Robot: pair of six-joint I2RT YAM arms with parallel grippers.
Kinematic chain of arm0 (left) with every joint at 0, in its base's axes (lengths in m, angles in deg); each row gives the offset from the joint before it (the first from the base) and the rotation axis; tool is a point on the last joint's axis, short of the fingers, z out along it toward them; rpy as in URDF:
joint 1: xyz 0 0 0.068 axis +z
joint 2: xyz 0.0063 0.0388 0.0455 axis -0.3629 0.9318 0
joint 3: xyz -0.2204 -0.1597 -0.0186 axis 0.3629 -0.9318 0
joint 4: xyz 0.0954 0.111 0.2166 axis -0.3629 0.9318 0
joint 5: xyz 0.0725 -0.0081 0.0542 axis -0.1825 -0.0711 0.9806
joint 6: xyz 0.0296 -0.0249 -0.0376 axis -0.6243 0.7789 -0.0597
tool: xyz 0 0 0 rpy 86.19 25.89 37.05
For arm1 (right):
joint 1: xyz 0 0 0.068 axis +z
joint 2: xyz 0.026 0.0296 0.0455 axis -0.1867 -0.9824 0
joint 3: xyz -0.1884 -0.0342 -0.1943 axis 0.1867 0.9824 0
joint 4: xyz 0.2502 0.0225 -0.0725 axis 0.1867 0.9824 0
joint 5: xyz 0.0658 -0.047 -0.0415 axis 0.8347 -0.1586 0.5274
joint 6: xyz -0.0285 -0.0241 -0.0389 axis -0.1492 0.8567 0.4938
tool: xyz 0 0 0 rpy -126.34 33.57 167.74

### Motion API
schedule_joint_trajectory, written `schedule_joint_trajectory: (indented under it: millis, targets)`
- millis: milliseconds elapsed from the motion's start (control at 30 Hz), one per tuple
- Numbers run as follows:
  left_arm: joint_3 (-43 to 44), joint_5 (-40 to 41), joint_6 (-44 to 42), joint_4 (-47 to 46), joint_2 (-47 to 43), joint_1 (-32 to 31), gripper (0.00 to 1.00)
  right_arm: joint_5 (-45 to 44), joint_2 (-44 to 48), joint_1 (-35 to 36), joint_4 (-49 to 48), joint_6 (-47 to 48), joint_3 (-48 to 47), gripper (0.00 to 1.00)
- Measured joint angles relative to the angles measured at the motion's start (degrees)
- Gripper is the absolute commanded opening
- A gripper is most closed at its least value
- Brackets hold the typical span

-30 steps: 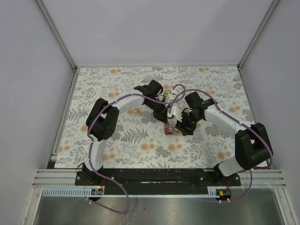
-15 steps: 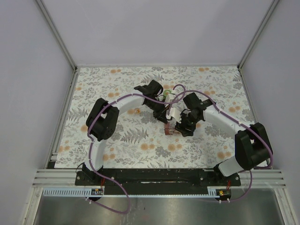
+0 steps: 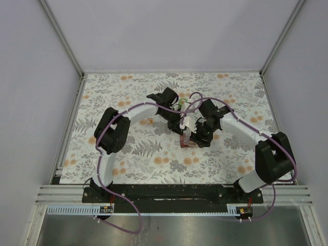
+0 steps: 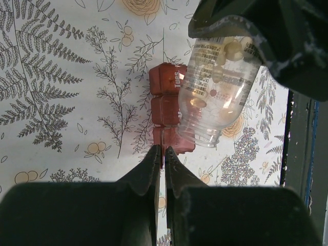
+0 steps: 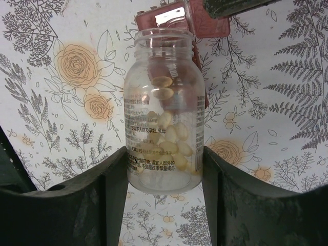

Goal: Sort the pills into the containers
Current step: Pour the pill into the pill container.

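Note:
My right gripper [image 5: 165,156] is shut on a clear pill bottle [image 5: 164,102] with no cap, which holds several pale yellowish pills [image 5: 169,134]. The bottle [image 4: 220,87] is tipped with its mouth over the dark-red pill box [image 4: 165,100]. My left gripper [image 4: 164,152] is shut, and its tips pinch the thin edge of the box's open lid. From above, the pill box [image 3: 186,143] lies between the left gripper [image 3: 180,129] and the right gripper [image 3: 196,134]. A green bottle [image 3: 183,107] stands just behind them.
A small pale-and-orange bottle [image 3: 149,122] sits on the flowered cloth [image 3: 128,154] left of the left wrist. Grey walls close in the table on three sides. Both arms arch inward, so their cables cross above the box.
The right gripper has stayed in place with the bottle, holding it over the pill box. The left gripper has stayed shut in place.

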Motion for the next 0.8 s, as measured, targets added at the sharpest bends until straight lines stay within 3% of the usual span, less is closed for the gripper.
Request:
schedule_joint_trajectory:
  millis: [800]
  targets:
    - [0.0,0.8,0.0,0.0,0.0,-0.1,0.0,-2.2,-2.0,1.8,2.9,0.0,-1.9,0.0]
